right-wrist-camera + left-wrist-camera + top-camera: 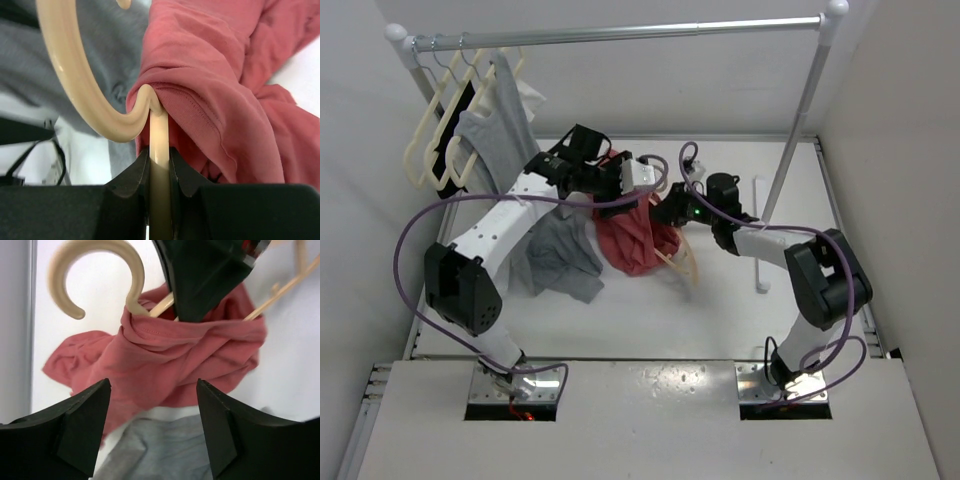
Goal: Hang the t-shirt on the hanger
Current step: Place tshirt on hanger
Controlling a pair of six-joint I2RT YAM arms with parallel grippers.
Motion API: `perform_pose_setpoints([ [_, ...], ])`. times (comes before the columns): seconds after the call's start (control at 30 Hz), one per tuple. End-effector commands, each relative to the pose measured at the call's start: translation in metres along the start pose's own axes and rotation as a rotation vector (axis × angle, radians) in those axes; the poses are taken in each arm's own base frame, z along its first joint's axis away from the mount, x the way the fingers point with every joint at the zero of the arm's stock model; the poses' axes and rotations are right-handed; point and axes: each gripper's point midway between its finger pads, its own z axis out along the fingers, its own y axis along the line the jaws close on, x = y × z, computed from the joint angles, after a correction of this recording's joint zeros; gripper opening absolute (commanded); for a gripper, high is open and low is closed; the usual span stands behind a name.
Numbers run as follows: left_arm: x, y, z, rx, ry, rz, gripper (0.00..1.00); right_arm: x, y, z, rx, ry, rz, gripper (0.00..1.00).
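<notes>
The coral-red t-shirt (632,238) hangs bunched on the tan hanger (686,266), its collar gathered at the base of the hook (75,80). My right gripper (159,160) is shut on the hanger's arm just below the hook, and it also shows in the top view (672,210). The t-shirt (220,80) drapes mostly to the left of that grip. My left gripper (152,407) is open and empty, just short of the t-shirt (185,355) and apart from it. It also shows in the top view (620,190). In the left wrist view the hook (100,270) curls at the upper left.
A grey garment (563,258) lies on the white table (650,320) under and left of the t-shirt. A clothes rail (620,33) spans the back, with paler cream hangers (432,140) and a grey garment (498,125) at its left end. Its right post (790,150) stands beside my right arm.
</notes>
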Motion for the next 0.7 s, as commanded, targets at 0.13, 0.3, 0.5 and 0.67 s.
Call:
perform_pose_setpoints([
  [0.13,0.014,0.016,0.007,-0.046,0.035,0.327,0.81,-0.024,0.050,-0.024,-0.163,-0.029,-0.184,0.00],
  [0.3,0.023,0.041,0.009,-0.123,0.046,0.281,0.68,-0.015,0.056,-0.036,-0.176,-0.004,-0.203,0.00],
  [0.5,0.011,0.034,0.006,-0.100,-0.008,0.248,0.32,0.002,0.048,-0.045,-0.161,0.058,-0.214,0.00],
  [0.67,0.023,0.034,0.009,-0.088,0.019,0.251,0.00,0.001,0.054,-0.049,-0.178,0.092,-0.253,0.00],
])
